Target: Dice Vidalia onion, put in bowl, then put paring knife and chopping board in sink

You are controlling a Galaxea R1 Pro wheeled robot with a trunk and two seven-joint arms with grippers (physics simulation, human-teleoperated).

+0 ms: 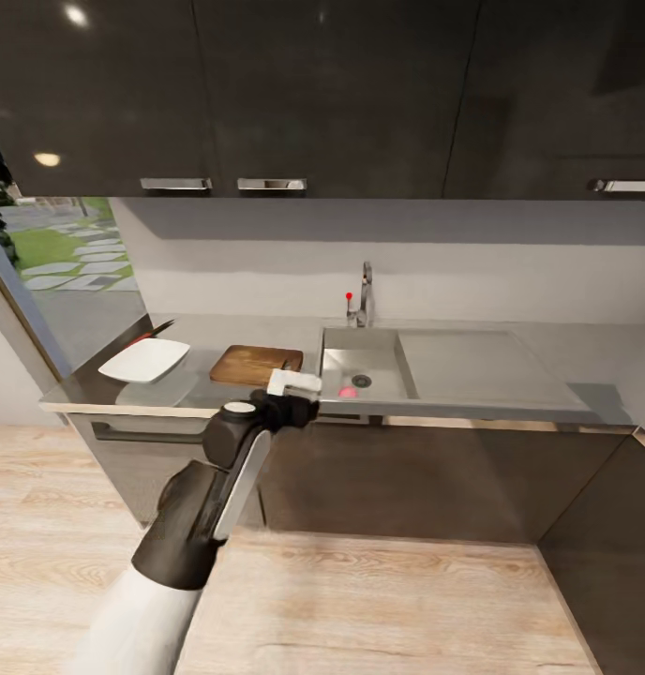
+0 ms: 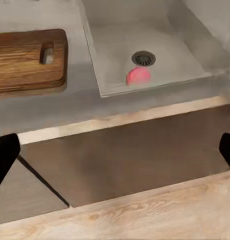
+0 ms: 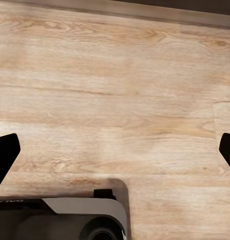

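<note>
Left gripper (image 1: 294,382) hangs short of the counter edge with jaws spread, holding nothing; looks lined up for a reach into the sink (image 1: 383,359). Onion (image 2: 138,75) sits in the basin right beside the drain, untouched. Chopping board (image 1: 256,365) waits empty just left of the sink, bowl (image 1: 145,360) beyond it. Right gripper (image 3: 115,150) is parked over the floor, fingertips wide apart, idle.
</note>
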